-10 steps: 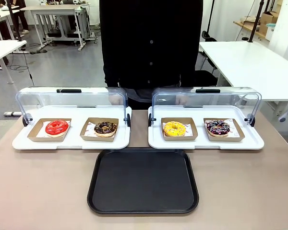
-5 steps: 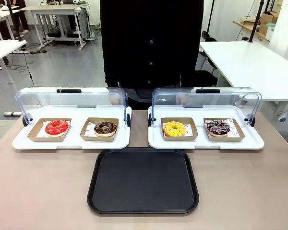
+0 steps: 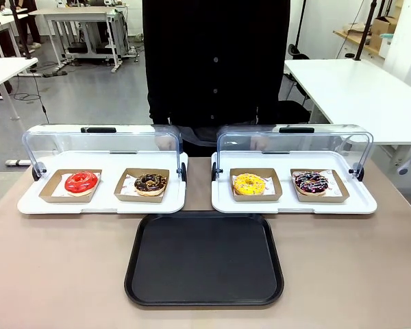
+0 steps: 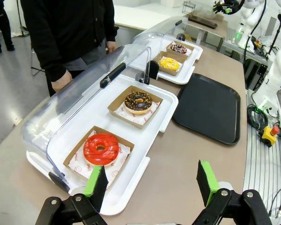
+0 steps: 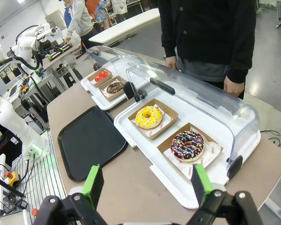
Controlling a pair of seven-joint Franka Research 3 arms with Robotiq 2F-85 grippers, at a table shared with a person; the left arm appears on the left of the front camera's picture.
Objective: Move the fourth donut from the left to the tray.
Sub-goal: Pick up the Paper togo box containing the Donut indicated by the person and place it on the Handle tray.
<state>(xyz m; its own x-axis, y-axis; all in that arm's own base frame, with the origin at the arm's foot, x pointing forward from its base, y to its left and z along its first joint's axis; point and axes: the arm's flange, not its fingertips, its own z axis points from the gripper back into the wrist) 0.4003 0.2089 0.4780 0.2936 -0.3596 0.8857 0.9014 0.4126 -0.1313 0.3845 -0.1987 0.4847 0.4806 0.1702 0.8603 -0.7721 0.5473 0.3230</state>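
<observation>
fourth donut [image 3: 311, 182] not moved yet. It sits in its cardboard holder [image 3: 337, 195] on the right display tray [image 3: 359, 205], just past the far-right corner of the tray [image 3: 204, 259]. clear lid [image 3: 294, 140] is swung up and back, so the side facing the tray is open. The tray is bare: nothing delivered.

yellow donut [image 3: 249, 184] sits beside it, beyond the tray's far edge. speckled chocolate donut [image 3: 151, 182] and red donut [image 3: 81, 181] are past the far-left corner.

right gripper [image 5: 146, 176]: jaws wide apart, empty, up off the tray's right side, donut ahead of its fingers but well apart. left gripper [image 4: 152, 176]: jaws apart, empty, off the tray's left side.

person [image 3: 216, 62] stands beyond the displays.

My read: zero progress. Reach, grip on the holder, lift, carry and set-down on the tray are all left. The right arm looks best placed.
</observation>
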